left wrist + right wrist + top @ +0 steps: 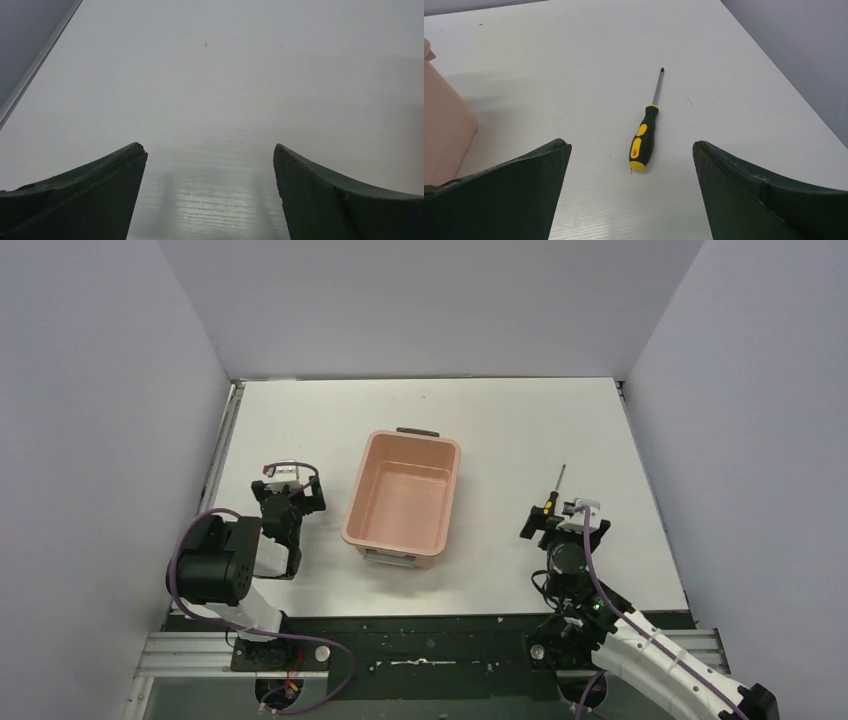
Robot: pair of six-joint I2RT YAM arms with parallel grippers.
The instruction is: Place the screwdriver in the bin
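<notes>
A: So, where's the screwdriver [644, 135]?
B: Flat on the white tabletop [500, 420], to the right of the salmon-pink bin [352, 502] and apart from it. Its handle is toward the arms and its shaft points away.
A: And the right tool [565, 525]?
B: Spread wide, gripping nothing. In its wrist view the handle lies just ahead, between its jaws.
A: The left tool [210, 150]?
B: Wide as well, over bare tabletop left of the bin, which stands upright.
</notes>
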